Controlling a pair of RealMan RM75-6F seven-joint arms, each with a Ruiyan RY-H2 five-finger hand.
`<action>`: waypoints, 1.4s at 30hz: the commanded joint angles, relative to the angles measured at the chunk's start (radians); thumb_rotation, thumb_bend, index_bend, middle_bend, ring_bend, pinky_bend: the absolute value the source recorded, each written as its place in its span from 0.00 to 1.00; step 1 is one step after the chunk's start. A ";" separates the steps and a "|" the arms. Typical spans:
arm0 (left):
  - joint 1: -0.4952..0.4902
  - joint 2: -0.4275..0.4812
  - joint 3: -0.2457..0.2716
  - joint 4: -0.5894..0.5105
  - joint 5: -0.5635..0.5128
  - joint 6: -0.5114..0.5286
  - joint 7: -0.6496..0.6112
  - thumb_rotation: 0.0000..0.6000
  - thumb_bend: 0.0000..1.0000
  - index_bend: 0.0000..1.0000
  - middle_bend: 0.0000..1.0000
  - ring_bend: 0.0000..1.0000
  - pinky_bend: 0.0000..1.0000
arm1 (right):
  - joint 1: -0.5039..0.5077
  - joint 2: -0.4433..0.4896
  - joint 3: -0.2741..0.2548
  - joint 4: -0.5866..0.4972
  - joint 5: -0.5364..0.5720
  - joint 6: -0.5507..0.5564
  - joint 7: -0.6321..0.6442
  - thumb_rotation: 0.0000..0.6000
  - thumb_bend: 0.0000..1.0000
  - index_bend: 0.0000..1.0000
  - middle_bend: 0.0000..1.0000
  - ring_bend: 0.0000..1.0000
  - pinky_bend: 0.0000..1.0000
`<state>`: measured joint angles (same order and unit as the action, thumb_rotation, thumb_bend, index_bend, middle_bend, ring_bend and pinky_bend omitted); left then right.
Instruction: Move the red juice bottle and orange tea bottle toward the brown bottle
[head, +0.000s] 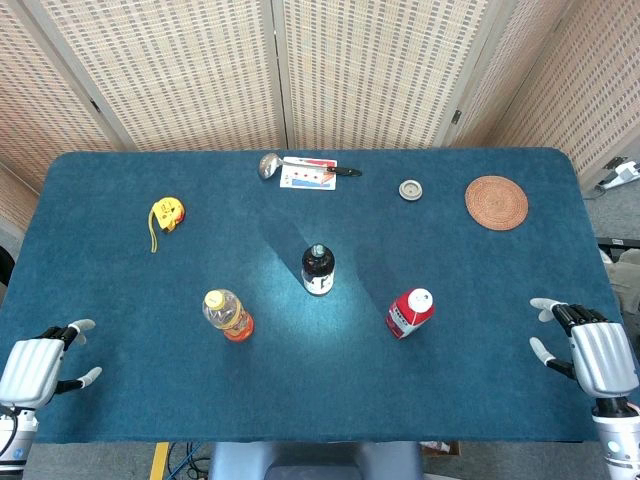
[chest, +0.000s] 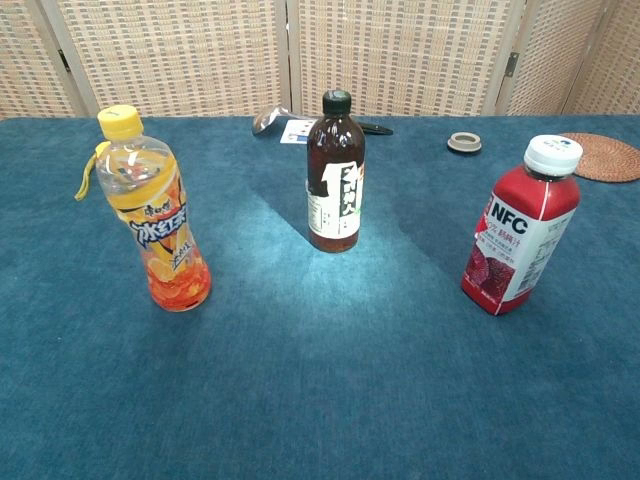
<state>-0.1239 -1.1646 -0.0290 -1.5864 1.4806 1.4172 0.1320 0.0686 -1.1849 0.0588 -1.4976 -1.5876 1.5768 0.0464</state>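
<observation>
Head view: my left robot hand (head: 38, 362) and right robot hand (head: 592, 350) rest released, fingers apart. Orange tea bottle (head: 228, 314) stands inward of my left, red juice bottle (head: 410, 313) inward of my right, brown bottle (head: 318, 269) between. Slick, top-heavy plastic; I'd grip mid-body.

Bare blue table (head: 330, 390) lies all around the brown bottle (head: 318, 268). The tea bottle (head: 228, 314) stands apart to its left and the juice bottle (head: 410, 312) apart to its right, with open gaps between.
</observation>
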 joint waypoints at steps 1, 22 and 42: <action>-0.003 -0.009 0.007 0.008 0.014 0.001 0.002 1.00 0.02 0.56 0.47 0.42 0.62 | 0.001 0.001 -0.001 0.001 0.005 -0.008 0.007 1.00 0.25 0.36 0.47 0.46 0.56; 0.004 -0.017 -0.007 0.062 0.018 0.039 -0.057 1.00 0.03 0.58 0.54 0.48 0.42 | 0.067 -0.011 -0.016 0.012 0.002 -0.130 0.156 1.00 0.08 0.19 0.19 0.20 0.33; 0.014 0.042 0.007 -0.009 0.000 0.027 0.008 1.00 0.11 0.55 0.27 0.23 0.47 | 0.202 -0.116 0.019 0.031 0.020 -0.276 0.261 1.00 0.04 0.19 0.19 0.19 0.25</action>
<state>-0.1117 -1.1244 -0.0191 -1.5927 1.4785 1.4373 0.1450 0.2617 -1.2954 0.0763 -1.4662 -1.5708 1.3109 0.3032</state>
